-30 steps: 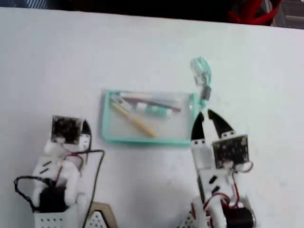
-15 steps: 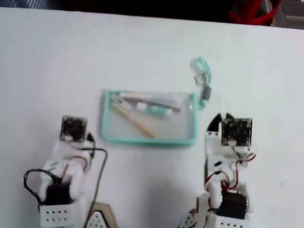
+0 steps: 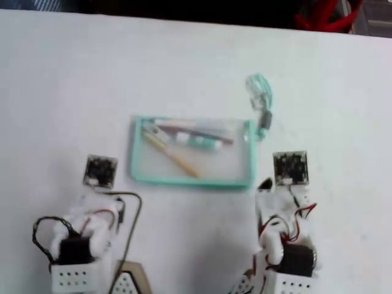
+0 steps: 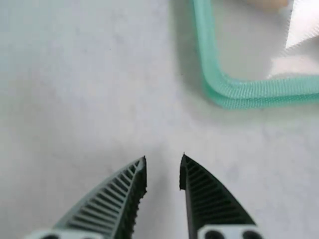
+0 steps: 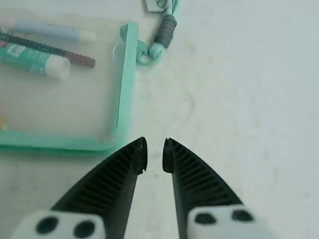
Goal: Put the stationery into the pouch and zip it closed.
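High view has the pouch (image 3: 184, 181) flat on the surface (image 3: 184, 61), stationery (image 3: 184, 139) inside and apparently zipped, so little seems left. Left end effector (image 4: 163, 172) and right end effector (image 5: 155, 152) sit narrowly parted, empty, beside its near corners.

Robotics lab bench: plain white table (image 3: 67, 73), two small arms (image 3: 76, 236) with exposed wiring (image 3: 125, 195).

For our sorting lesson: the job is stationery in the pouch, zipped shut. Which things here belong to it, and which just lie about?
Job: pouch, pencil, pens, strap.
Lying about: red object beyond the table, brown piece by the near edge.
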